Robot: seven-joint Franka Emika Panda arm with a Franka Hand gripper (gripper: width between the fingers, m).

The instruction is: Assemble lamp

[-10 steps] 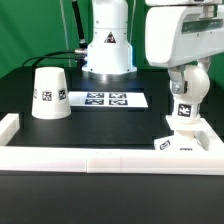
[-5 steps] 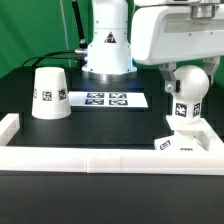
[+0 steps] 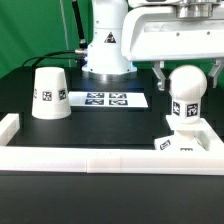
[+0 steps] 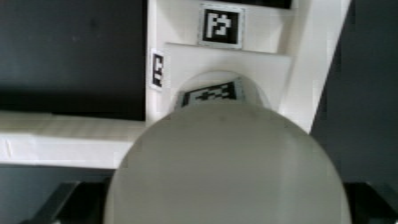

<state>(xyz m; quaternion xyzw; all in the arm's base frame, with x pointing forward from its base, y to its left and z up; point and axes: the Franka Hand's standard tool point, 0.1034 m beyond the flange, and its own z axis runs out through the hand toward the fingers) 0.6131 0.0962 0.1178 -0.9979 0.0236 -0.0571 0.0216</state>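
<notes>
The bulb (image 3: 186, 100) stands upright on its stem on the flat square base (image 3: 185, 143) at the exterior view's right. My gripper (image 3: 187, 72) is partly open, its two dark fingers (image 3: 160, 72) on either side of the bulb's round head, pressed against it. In the wrist view the bulb head (image 4: 214, 160) fills the space between the fingers (image 4: 59, 200), with the gripper (image 4: 217, 205) straddling it and the tagged base (image 4: 267, 45) beyond. The tapered shade (image 3: 49, 92) stands mouth down at the exterior view's left, far from the gripper.
The marker board (image 3: 105, 99) lies at the back middle in front of the arm's white pedestal (image 3: 107, 45). The long white border rail (image 3: 100, 160) runs along the front, with raised ends at both sides; it also shows in the wrist view (image 4: 54, 135).
My gripper has stayed at the level of the bulb's head. The bulb stays standing on the base. The shade has not moved.
</notes>
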